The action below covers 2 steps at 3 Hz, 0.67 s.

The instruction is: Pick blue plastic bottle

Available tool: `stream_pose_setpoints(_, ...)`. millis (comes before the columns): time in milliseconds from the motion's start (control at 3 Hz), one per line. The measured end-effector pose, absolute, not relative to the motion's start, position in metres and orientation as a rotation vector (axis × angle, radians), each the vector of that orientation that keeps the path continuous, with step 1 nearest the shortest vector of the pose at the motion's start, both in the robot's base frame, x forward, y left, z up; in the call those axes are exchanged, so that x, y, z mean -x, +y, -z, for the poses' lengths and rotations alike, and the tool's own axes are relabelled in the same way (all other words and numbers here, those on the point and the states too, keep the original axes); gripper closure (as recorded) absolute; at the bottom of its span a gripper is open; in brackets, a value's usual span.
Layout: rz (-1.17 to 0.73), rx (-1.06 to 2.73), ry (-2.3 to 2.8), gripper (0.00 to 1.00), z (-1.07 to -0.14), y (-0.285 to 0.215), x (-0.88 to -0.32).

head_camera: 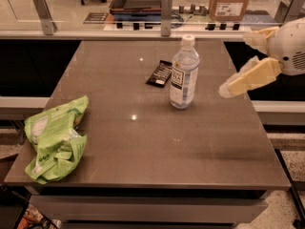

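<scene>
We see gripper (pixel 236 63) over right edge of worktop (pixel 143 151), fingers apart, holding nothing. Upright blue plastic bottle (pixel 184 75) to its left, not touching. Past bottle, black packet (pixel 159 74); green bag (pixel 55 137) farthest left.

Arm: only its white rounded segment (pixel 291 46) is showing, entering from the right edge of the scene.
Gripper: the gripper (pixel 236 63) is hanging in the air on the right side, about mid-depth, reaching toward the left.
Fingers: the two pale fingers (pixel 250 78) are standing spread apart, one farther and higher, the other nearer and lower, its tip pointing left and slightly down.
Grasp: the jaws are holding nothing.
</scene>
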<state>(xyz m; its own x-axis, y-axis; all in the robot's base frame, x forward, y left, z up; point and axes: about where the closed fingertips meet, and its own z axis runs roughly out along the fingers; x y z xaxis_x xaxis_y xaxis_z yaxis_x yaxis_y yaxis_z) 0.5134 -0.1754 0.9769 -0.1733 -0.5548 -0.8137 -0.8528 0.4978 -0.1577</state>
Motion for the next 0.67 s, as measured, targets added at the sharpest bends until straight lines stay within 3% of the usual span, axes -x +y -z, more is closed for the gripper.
stream_pose_setpoints(667, -0.542, 1.005, 1.773, 0.00, -0.967, -0.134, -0.530)
